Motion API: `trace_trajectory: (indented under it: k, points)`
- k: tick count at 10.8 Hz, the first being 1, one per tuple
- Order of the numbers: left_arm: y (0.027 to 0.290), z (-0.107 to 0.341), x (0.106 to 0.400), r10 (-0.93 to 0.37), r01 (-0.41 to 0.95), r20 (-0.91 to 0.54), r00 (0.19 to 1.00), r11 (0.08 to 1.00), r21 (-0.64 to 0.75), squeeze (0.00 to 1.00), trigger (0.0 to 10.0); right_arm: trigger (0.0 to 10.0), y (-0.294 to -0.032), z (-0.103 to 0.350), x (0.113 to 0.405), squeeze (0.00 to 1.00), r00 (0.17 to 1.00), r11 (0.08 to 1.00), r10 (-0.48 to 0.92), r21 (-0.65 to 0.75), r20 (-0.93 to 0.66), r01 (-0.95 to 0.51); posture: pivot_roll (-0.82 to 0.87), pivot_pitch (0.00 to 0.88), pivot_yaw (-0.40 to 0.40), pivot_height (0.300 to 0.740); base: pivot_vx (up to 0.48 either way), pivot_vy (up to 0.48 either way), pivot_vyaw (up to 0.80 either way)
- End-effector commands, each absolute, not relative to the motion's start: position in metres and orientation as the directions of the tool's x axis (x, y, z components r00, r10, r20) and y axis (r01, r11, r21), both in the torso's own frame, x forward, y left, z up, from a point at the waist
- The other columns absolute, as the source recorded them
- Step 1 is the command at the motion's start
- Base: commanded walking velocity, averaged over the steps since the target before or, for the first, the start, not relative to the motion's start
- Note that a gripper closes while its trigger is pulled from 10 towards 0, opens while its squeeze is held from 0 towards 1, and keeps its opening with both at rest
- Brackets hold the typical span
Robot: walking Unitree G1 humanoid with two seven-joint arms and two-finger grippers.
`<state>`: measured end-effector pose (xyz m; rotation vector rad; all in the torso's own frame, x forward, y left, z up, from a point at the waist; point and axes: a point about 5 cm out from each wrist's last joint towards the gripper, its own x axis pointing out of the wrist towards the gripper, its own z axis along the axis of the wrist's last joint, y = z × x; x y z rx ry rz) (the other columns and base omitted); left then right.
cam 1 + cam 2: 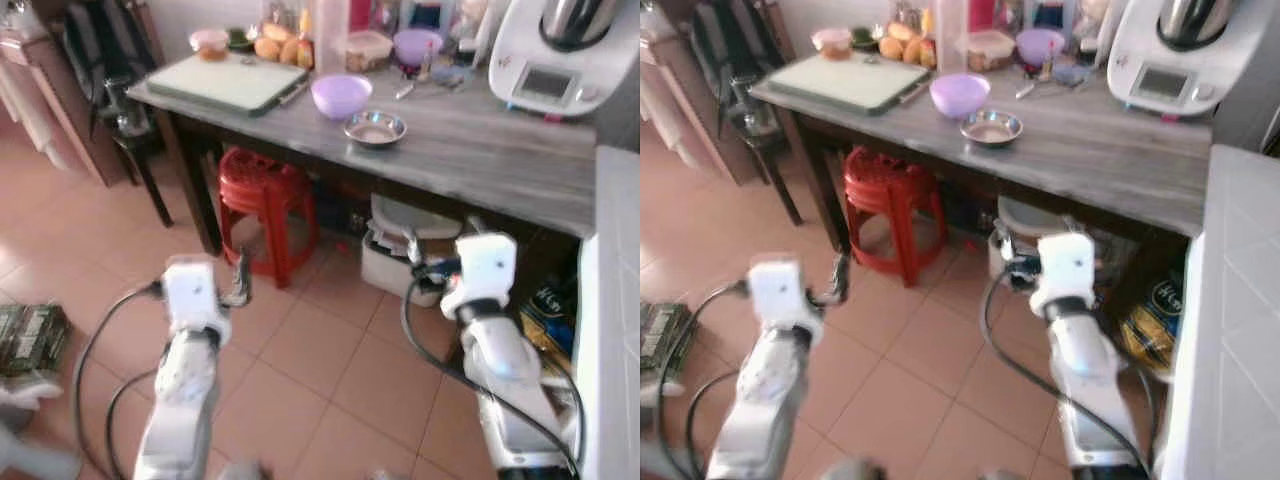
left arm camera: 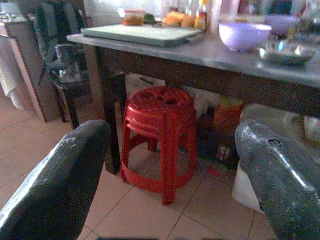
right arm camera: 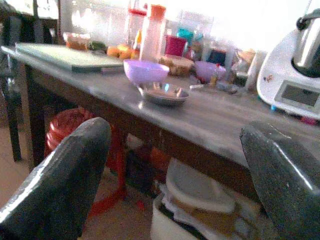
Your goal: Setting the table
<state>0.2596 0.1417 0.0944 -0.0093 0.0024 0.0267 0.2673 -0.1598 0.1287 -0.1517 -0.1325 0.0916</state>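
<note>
Standing in front of a long grey table, the robot holds both white arms forward and low, above the tiled floor and short of the table edge. The left arm rises from the lower left, and its left gripper points toward a stack of red stools under the table. In the left wrist view the two black fingers are spread wide apart, and nothing is between them. The right arm rises from the lower right, and its right gripper is in front of the table's dark lower edge, near a white bin under the table. In the right wrist view its fingers also stand wide apart and grip nothing.

The things for setting are on the table top. A purple bowl stands near the middle, and a small metal bowl is just beside it, closer to the robot. A pale green cutting board lies at the left end of the table. Behind the board are some orange round foods and a small container. A second purple bowl is further back among bottles and jars. A white kitchen machine with a screen stands at the right end.
</note>
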Motion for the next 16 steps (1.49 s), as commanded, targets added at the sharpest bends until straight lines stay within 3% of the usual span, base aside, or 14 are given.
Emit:
trace_trajectory:
  k: [1, 3, 5, 8, 13, 16]
  points:
    - [0.146, 0.096, 0.263, 0.045, -0.045, 0.016, 0.999, 0.999, 0.013, 0.0, 10.0, 10.0, -0.158, 0.139, 0.273, 0.0, 0.979, 0.984, 0.104, -0.158, 0.175, -0.077, -0.04, 0.0, -0.012, 0.74, 0.0, 0.0, 0.0]
    - [0.15, 0.109, 0.275, 0.06, -0.061, 0.07, 0.996, 0.998, 0.008, 0.0, 10.0, 10.0, -0.159, 0.142, 0.282, 0.0, 0.978, 0.984, 0.114, -0.158, 0.173, -0.087, -0.03, 0.001, -0.027, 0.74, 0.0, 0.0, -0.4]
    - [0.14, 0.118, 0.274, -0.008, 0.008, 0.114, 0.994, 1.0, 0.002, 0.0, 10.0, 10.0, -0.154, 0.141, 0.283, 0.0, 0.975, 0.981, 0.14, -0.16, 0.173, -0.113, -0.02, 0.053, -0.03, 0.74, 0.0, 0.0, -0.8]
    - [0.137, 0.115, 0.265, -0.026, 0.028, 0.091, 0.996, 0.999, -0.018, 0.0, 10.0, 10.0, -0.15, 0.141, 0.275, 0.0, 0.975, 0.981, 0.149, -0.145, 0.165, -0.125, -0.03, 0.106, -0.022, 0.74, 0.0, 0.0, -0.8]
    - [0.142, 0.119, 0.263, -0.028, 0.03, 0.084, 0.996, 0.999, -0.019, 0.0, 10.0, 10.0, -0.149, 0.133, 0.271, 0.0, 0.98, 0.982, 0.151, -0.131, 0.127, -0.135, -0.02, 0.135, -0.029, 0.74, 0.0, -0.278, -0.8]
    - [0.143, 0.125, 0.265, -0.025, 0.027, 0.091, 0.996, 0.999, -0.024, 0.0, 10.0, 10.0, -0.147, 0.137, 0.274, 0.0, 0.977, 0.981, 0.164, -0.129, 0.136, -0.146, -0.02, 0.154, -0.031, 0.74, 0.0, -0.099, -0.34]
